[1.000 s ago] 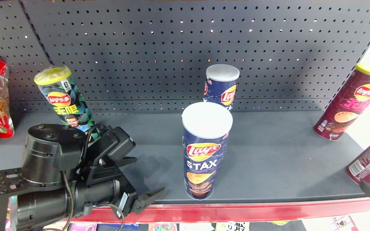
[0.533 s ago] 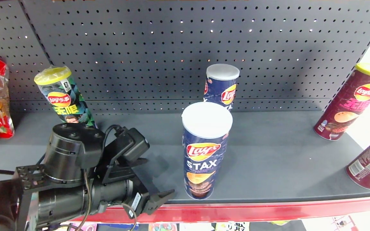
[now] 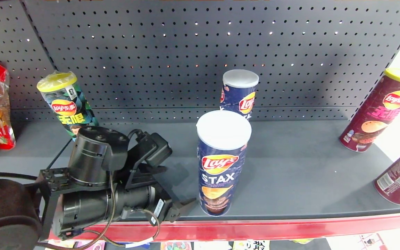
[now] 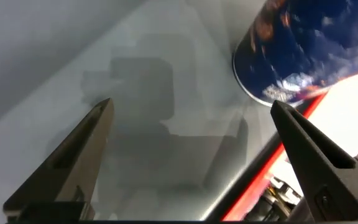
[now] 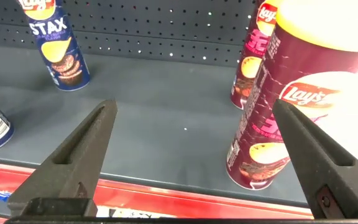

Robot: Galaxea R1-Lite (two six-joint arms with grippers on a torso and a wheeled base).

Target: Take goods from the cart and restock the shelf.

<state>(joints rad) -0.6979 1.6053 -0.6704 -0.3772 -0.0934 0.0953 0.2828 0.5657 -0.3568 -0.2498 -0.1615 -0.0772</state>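
Our left end effector (image 3: 181, 185), open & empty, sits at 9 o'clock of front navy cardboard crisp tube (image 3: 221, 163); sideways bump could topple it.

Dark pegboard wall (image 3: 186, 52), grey shelf (image 3: 290, 166)

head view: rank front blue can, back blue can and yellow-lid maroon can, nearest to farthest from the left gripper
From the left gripper:
1. front blue can, right beside it, at the front
2. back blue can, farther back, centre
3. yellow-lid maroon can, far right, at the back
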